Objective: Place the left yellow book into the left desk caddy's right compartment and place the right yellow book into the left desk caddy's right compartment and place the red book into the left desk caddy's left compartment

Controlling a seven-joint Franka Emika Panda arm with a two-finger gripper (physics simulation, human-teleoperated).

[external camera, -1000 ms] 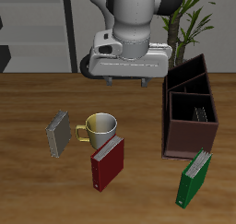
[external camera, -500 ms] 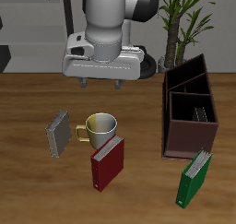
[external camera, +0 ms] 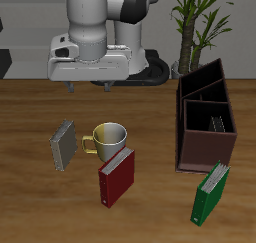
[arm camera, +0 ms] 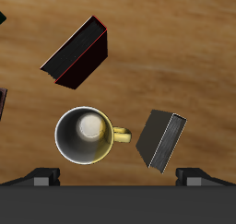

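The open, empty hand [external camera: 86,86] is hanging high above the mug's handle, and needs to go further left over the small grey book, then down and grab it

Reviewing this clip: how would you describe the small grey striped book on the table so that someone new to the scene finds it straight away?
Start at the metal mug with the yellow handle, near the middle of the wooden table. The grey striped book lies just beyond the handle, on the mug's side away from the dark desk caddy. It is smaller and thinner than the red book and the green book, which both lie nearer the table's front edge.
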